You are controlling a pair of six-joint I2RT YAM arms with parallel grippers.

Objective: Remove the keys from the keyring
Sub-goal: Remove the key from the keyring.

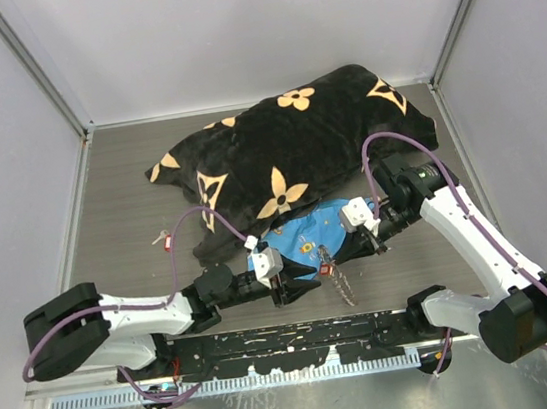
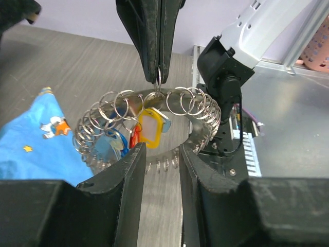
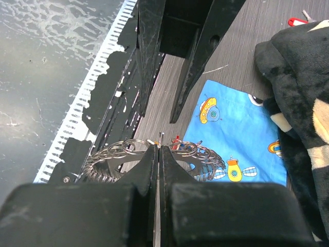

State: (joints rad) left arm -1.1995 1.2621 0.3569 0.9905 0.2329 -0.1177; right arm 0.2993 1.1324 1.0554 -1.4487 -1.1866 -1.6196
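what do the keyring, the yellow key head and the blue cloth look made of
The keyring looks like polished metal: thin silvery coils that glint. The yellow key head seems glossy plastic, smooth with a pale insert. The blue cloth looks like matte printed fabric, its edge limp.

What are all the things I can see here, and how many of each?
blanket: 1, black with cream flowers, far middle of the table
cloth: 1, blue with cartoon prints, in front of the blanket
keyring: 1, silvery linked rings, held up
keys: count unclear, yellow, red and blue heads, hanging on the keyring
loose key: 1, red head, left of the blanket
table: 1, grey
left arm: white and black, jaws apart by the keys
right arm: white and black, jaws shut on the keyring
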